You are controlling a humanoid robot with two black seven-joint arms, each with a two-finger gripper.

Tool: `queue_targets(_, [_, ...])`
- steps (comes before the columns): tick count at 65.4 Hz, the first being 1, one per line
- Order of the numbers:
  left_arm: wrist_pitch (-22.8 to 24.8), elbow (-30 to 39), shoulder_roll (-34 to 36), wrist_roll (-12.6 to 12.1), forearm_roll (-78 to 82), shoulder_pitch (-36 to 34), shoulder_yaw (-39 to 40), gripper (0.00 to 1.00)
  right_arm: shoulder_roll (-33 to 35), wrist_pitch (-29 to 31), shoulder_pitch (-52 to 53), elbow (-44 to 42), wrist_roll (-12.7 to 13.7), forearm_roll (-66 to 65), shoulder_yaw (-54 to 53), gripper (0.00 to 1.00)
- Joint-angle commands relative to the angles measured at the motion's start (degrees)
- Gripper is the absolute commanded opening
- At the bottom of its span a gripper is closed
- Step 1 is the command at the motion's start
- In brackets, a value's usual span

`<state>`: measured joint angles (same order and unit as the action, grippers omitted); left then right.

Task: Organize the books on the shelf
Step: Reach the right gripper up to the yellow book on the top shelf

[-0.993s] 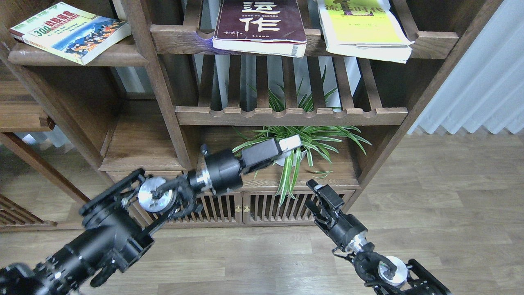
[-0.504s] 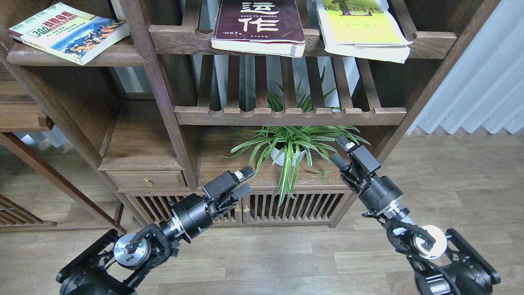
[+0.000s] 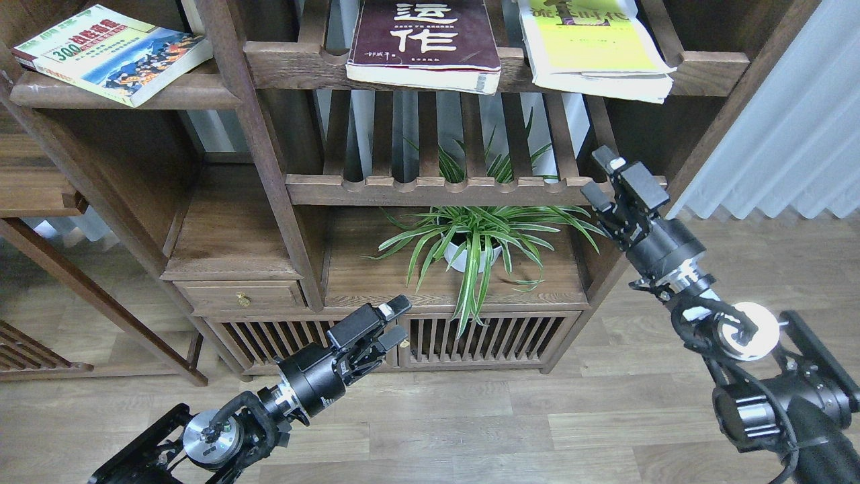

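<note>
Three books lie flat high in the bookcase. The maroon book (image 3: pixel 423 40) with white characters and the lime-yellow book (image 3: pixel 594 50) rest on the upper slatted shelf and overhang its front rail. The cream "300" book (image 3: pixel 111 50) lies on the solid dark-brown shelf (image 3: pixel 201 86) at top left. My left gripper (image 3: pixel 395 320) is low, in front of the cabinet doors, open and empty. My right gripper (image 3: pixel 601 176) is open and empty by the right end of the lower slatted shelf, well below the lime-yellow book.
A spider plant in a white pot (image 3: pixel 474 242) stands on the cabinet top under the lower slatted shelf (image 3: pixel 470 189). Upright posts (image 3: pixel 269 154) divide the bays. A small drawer (image 3: pixel 242 294) and slatted doors (image 3: pixel 470 339) are below. A white curtain (image 3: pixel 793 114) hangs at right.
My left arm has dropped and drawn back from the plant to the cabinet doors. My right arm has risen from the floor area up and right to the lower slatted shelf's end. The books have not moved.
</note>
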<state>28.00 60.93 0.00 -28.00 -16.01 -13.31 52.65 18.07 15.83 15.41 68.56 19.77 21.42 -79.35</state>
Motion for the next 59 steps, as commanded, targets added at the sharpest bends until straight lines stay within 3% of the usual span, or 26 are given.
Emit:
queue_targets(1, [0.0, -0.1, 0.0, 0.0, 0.1, 0.0, 0.0, 1.0, 1.1, -1.9, 1.1, 1.6, 0.0, 0.0, -1.5, 0.97])
queue_targets(23, [0.0, -2.3, 0.0, 0.0, 0.1, 0.0, 0.0, 1.0, 4.5, -3.3, 2.6, 4.3, 0.0, 0.4, -3.2, 0.97])
queue_targets(59, [0.0, -3.3, 0.0, 0.0, -0.2, 0.4, 0.2, 1.0, 1.5, -15.4, 8.3, 4.6, -0.3, 0.3, -3.1, 0.98])
